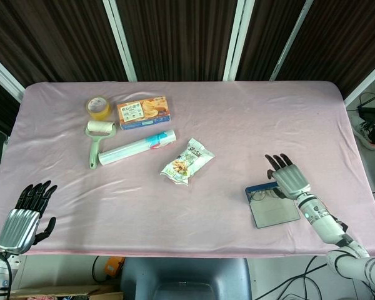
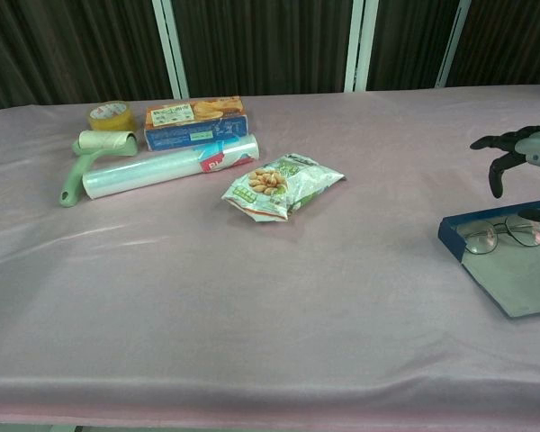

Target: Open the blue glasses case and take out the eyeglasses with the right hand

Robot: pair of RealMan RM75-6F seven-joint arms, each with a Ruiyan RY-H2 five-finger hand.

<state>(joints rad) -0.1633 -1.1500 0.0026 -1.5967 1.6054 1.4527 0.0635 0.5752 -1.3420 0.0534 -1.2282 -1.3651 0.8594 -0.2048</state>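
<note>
Blue glasses case (image 1: 272, 204) lies open near the table's front-right edge, eyeglasses (image 2: 506, 232) inside along its far wall. My right hand (image 1: 285, 177) hovers over that wall, fingers spread, holding nothing. Bare pink cloth (image 1: 250, 125) all round. Left hand (image 1: 26, 212) open, front-left corner.

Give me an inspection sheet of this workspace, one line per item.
Surface: table under a pink cloth.
Job's things: blue glasses case lies open, eyeglasses inside.
Clutter: tape roll, biscuit box, lint roller, film roll, snack bag, far-left half.
Hands: right hand spread above the case, holding nothing; left hand open at near-left edge.
Cables: some on floor at right.
Surroundings: dark slatted panels behind.
</note>
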